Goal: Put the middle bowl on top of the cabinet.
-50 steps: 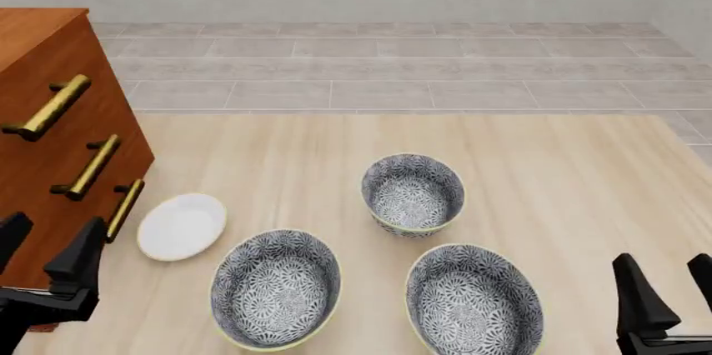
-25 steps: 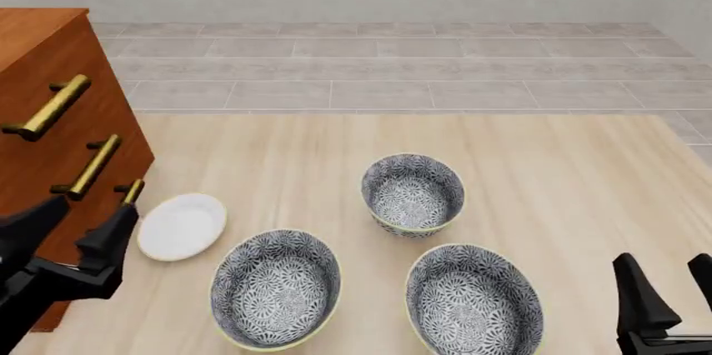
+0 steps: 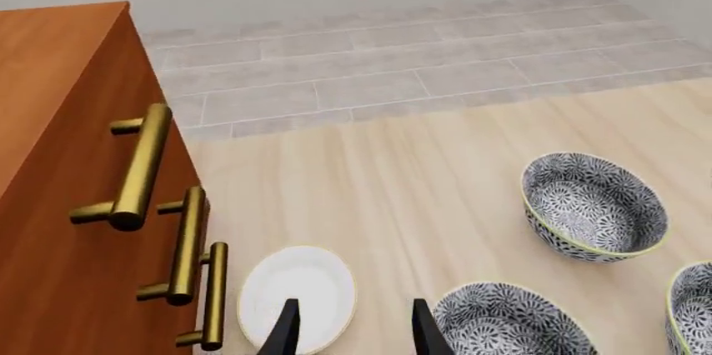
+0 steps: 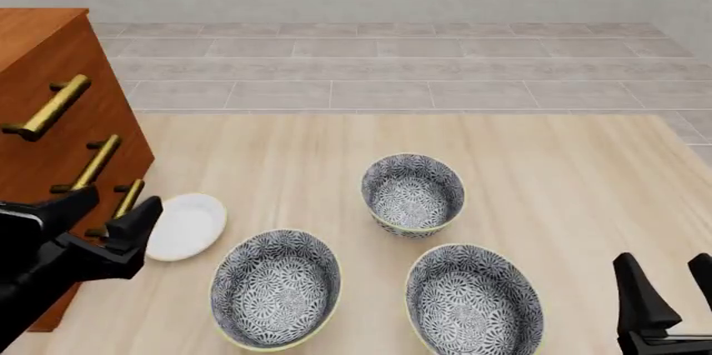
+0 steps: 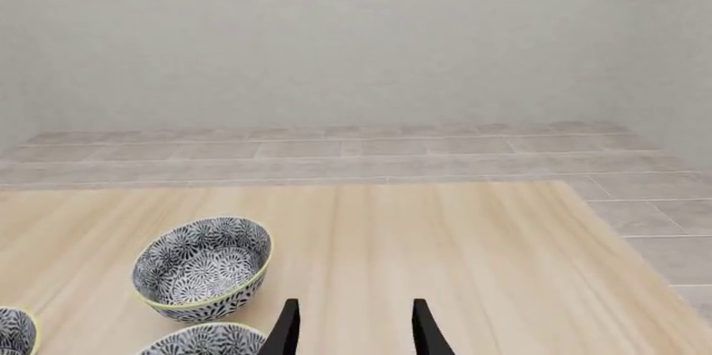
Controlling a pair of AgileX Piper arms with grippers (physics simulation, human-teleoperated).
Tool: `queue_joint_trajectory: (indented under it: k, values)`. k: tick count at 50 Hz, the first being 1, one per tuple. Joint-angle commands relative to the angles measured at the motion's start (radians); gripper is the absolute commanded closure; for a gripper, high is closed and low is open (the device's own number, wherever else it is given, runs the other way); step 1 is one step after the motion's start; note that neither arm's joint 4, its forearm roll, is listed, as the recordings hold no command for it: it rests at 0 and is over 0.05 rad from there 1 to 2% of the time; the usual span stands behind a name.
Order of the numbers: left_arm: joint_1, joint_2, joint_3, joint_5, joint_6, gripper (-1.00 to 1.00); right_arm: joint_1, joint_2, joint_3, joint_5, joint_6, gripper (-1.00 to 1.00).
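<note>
Two matte-black Piper grippers, no markings visible.
L gripper [image 4: 109, 212]: blocky faceted black body w/ tapered wedge fingers. R gripper [image 4: 676, 292]: same black, slim pointed finger blades.

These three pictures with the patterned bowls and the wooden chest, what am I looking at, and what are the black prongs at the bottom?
It is a computer simulation of a robot with two arms at a pale wooden table. The black prongs are the fingers of its grippers, the robot's "hands".

The front view comes from a fixed camera above and behind the arms. There the left gripper reaches in beside the cabinet, and the right gripper waits at the lower edge. Both are open and hold nothing.

The other two pictures come from small cameras on each arm, looking along its fingers.

On the table stand three floral bowls: the middle bowl farthest from the arms, and two larger floral bowls nearer. A small white dish lies by the cabinet, which has three brass handles.
</note>
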State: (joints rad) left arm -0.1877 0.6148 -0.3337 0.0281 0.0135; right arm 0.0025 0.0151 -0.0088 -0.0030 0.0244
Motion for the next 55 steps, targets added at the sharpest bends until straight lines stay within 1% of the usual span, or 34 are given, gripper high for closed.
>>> queue_joint_trajectory:
  k: [1,11,15,18,21,23,26,41,55]
  values:
    - [-0.019,0.062,-0.027,0.010,0.004,-1.00,0.001,0.006,0.000,-0.005,0.002,-1.00]
    - [-0.048,0.107,-0.027,0.004,-0.005,-1.00,0.001,0.005,0.003,-0.006,0.002,-1.00]
    - [-0.058,0.120,-0.031,0.014,-0.030,-1.00,0.001,0.000,0.006,-0.004,0.003,-1.00]
    - [-0.063,0.119,-0.027,0.020,-0.034,-1.00,0.002,0.004,0.002,-0.004,0.002,-1.00]
    - [-0.072,0.136,-0.020,0.022,-0.060,-1.00,0.001,-0.002,0.003,-0.001,0.006,-1.00]
    - [-0.077,0.132,-0.013,0.023,-0.059,-1.00,-0.001,-0.004,0.003,0.000,0.009,-1.00]
    - [-0.087,0.138,0.009,0.012,-0.072,-1.00,-0.001,-0.006,0.001,0.003,0.011,-1.00]
    - [-0.109,0.182,0.038,-0.024,-0.117,-1.00,-0.001,-0.006,0.006,0.001,0.008,-1.00]
    - [-0.115,0.219,0.054,-0.066,-0.138,-1.00,-0.003,0.001,0.005,-0.006,0.009,-1.00]
